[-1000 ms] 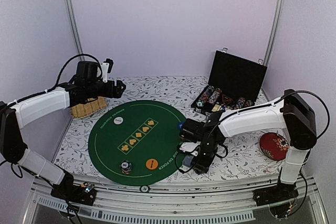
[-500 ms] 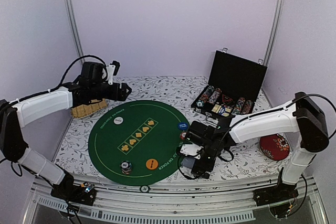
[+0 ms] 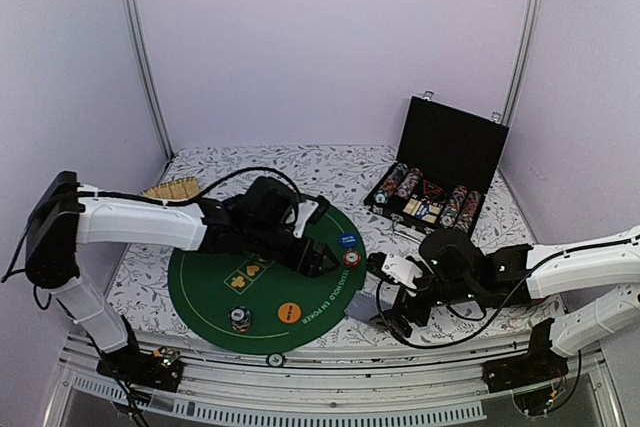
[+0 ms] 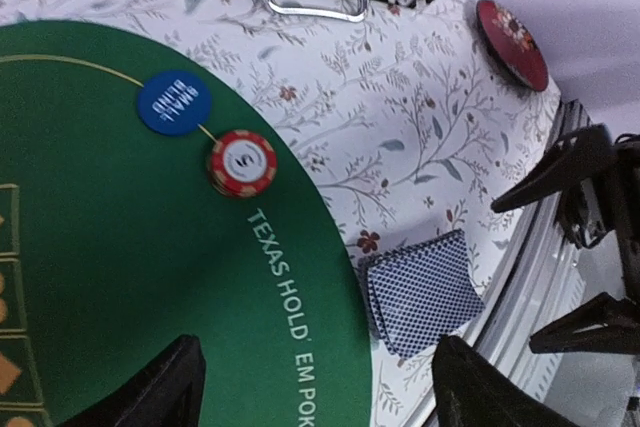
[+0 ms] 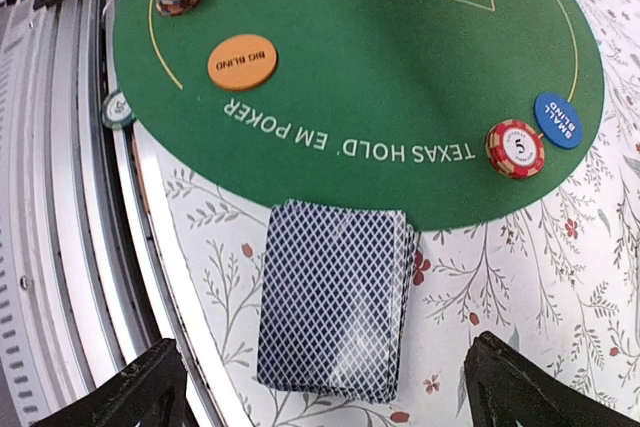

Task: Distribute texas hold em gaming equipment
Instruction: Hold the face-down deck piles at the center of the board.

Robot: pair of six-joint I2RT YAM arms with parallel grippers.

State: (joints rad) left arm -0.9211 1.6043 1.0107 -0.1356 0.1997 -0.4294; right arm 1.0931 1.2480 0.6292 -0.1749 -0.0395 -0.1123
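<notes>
Left arm is off the back-left corner now, stretched across the green poker mat (image 3: 205, 287), left gripper (image 3: 322, 261) low beside the red chip (image 3: 351, 258). Right gripper (image 3: 392, 315) has lifted up, jaws wide. The card deck (image 3: 362, 307) now lies free on the floral cloth (image 3: 330, 172) at the mat's edge.

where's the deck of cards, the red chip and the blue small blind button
deck of cards (image 5: 335, 292): right wrist view, middle of the top card's back.
red chip (image 5: 515, 148): right wrist view, its white centre.
blue small blind button (image 5: 558, 119): right wrist view, centre of its face.
</notes>
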